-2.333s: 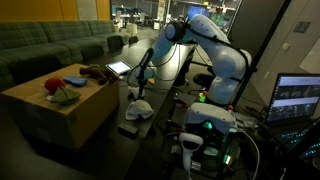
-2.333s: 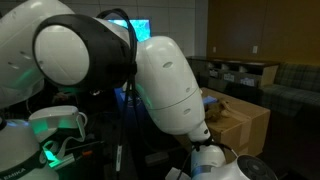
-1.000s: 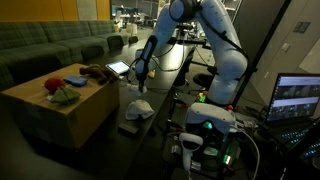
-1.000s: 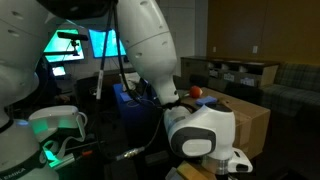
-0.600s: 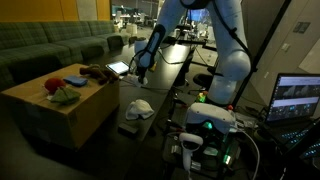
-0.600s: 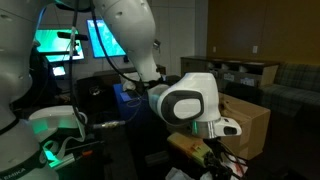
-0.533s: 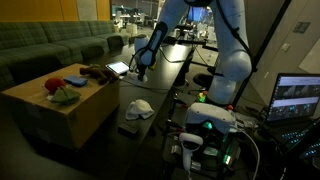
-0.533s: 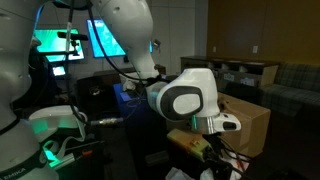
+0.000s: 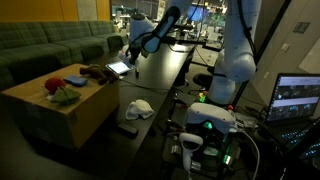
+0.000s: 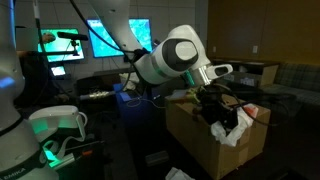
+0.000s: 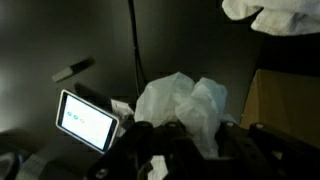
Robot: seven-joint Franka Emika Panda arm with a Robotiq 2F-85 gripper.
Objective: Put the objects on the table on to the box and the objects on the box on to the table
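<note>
Plastic, a white bag (image 10: 236, 128) all crumpled and soft, is hanging from the claw (image 10: 222, 100), which is clenched on its upper folds. In the wrist view the claw (image 11: 190, 135) is pinching the bunched plastic (image 11: 185, 100) between its dark fingers. The bundle is dangling over the black bench beside the plain brown cardboard box (image 10: 200, 150), not resting on it.

In an exterior view the claw (image 9: 130, 52) is hovering high, near the far end of the box (image 9: 40, 112). A red-and-green soft toy (image 9: 62, 92) is sitting on the box's flat top. A white cloth (image 9: 138, 108) is lying rumpled on the smooth black bench (image 9: 165, 85), with a small flat black block (image 9: 127, 129) just beside it. A thin tablet (image 9: 118, 68) is glowing by the box, and in the wrist view its bright screen (image 11: 88, 118) is showing beside the bag. A green sofa (image 9: 50, 45) is standing behind.
</note>
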